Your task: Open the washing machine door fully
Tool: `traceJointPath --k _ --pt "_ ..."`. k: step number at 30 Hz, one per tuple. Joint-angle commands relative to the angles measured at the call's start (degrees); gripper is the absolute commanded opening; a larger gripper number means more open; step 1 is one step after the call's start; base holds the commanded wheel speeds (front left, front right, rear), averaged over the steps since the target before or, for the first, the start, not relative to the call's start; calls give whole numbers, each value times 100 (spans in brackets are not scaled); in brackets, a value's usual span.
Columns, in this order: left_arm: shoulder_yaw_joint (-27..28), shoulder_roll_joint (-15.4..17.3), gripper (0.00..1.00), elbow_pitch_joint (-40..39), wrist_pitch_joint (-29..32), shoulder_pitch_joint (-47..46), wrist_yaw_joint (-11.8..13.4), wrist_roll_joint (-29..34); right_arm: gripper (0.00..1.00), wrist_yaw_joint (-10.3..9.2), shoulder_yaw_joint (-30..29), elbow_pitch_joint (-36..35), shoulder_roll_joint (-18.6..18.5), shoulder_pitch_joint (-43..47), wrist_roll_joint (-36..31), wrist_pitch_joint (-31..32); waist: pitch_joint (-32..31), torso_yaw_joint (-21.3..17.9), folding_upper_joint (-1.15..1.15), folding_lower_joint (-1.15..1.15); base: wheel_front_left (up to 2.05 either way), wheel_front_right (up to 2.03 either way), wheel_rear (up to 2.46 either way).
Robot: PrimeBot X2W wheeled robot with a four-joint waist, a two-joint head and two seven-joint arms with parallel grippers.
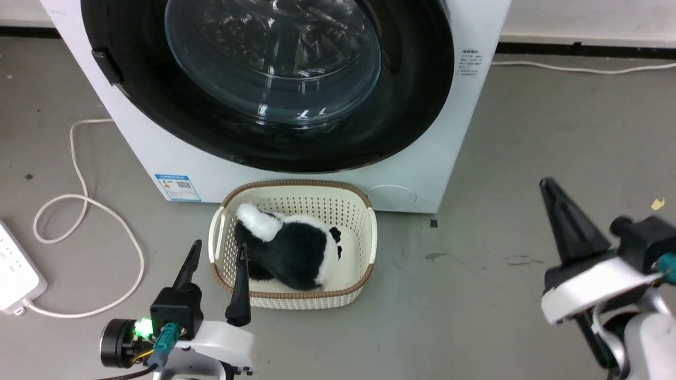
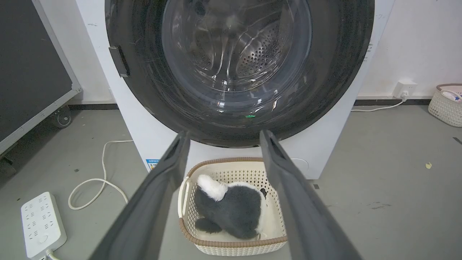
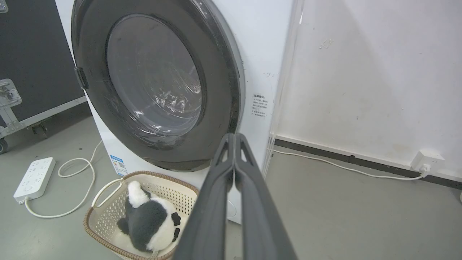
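Washing machine door [image 1: 272, 63] sits shut, flush on the front of the white machine [image 1: 158, 142]. We see no gap at the rim in any of the three views. We judge progress at zero: nothing is unlatched and the whole swing is left.

Small dark tab [image 1: 108, 66] on the door's left edge looks like the hinge. That's our guess, not confirmed. We can't be sure of the hinge side.

Left claw [image 1: 220, 245] hangs low with its fingers spread wide, holding nothing. It is well short of the door, over the near-left rim of the basket [image 1: 296, 183]. Right claw [image 1: 549, 187] is out to the right over bare floor, fingers pressed together and empty, well apart from the machine.

The basket sits on the floor just in front of the machine, below the door, with a plush toy [image 1: 296, 248] inside. We expect the door to swing above it, but can't confirm clearance. Power strip [image 1: 13, 274] and cable [image 1: 79, 184] lie on the floor to the left.

Left to do: reach the door's right edge, unlatch, swing the door fully open.
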Motion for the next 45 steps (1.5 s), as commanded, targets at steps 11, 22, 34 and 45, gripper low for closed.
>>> traceJointPath --k 11,22,34,45 --pt "-137 5 100 -50 -197 -220 109 -52 0 -5 -456 558 -12 -1234 1602 618 377 193 0 -1 0 0 0" --pt "-280 5 100 -116 -329 -367 219 -120 0 -6 -983 1581 -60 -2353 2746 1511 794 457 0 -1 0 0 0" --pt "-520 6 100 -253 -473 -529 399 -237 0 -7 -1649 2828 -121 -3790 3418 2362 1255 801 0 -1 0 0 0" --pt "-682 7 100 -272 -604 -601 503 -277 0 -8 -2138 4142 -233 -5015 3761 3283 1528 987 0 -1 0 0 0"
